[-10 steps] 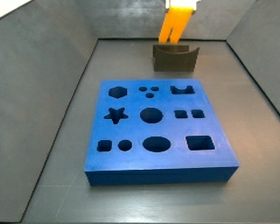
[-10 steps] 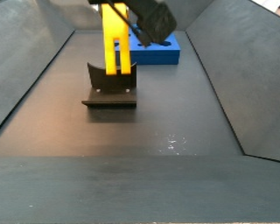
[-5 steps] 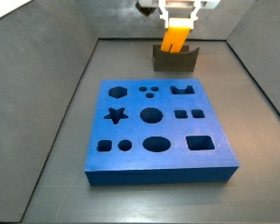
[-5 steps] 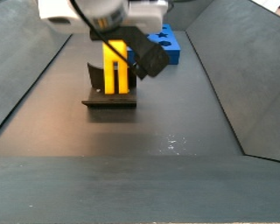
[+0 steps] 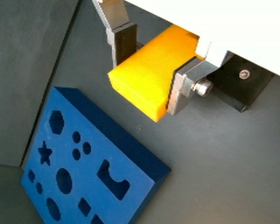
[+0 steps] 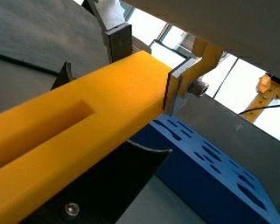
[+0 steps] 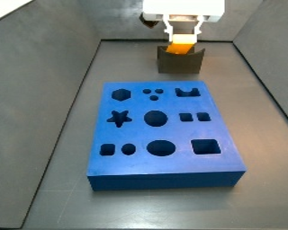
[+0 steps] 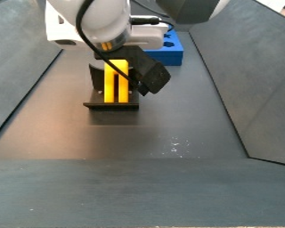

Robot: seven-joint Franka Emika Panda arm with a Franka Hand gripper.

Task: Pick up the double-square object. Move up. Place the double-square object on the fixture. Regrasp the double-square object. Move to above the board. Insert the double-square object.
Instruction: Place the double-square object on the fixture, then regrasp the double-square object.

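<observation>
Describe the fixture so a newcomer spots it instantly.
Start at the big blue board full of shaped holes; look past its far short edge toward the back wall. There stands the fixture, a small dark block directly under the gripper, which holds the yellow double-square object at a slant in it. It is the only dark thing standing on the floor.

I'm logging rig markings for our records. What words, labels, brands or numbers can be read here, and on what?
None can be read: no text shows on the board, the fixture, the double-square object or the gripper, which is down at the fixture with the yellow piece between its fingers.
</observation>
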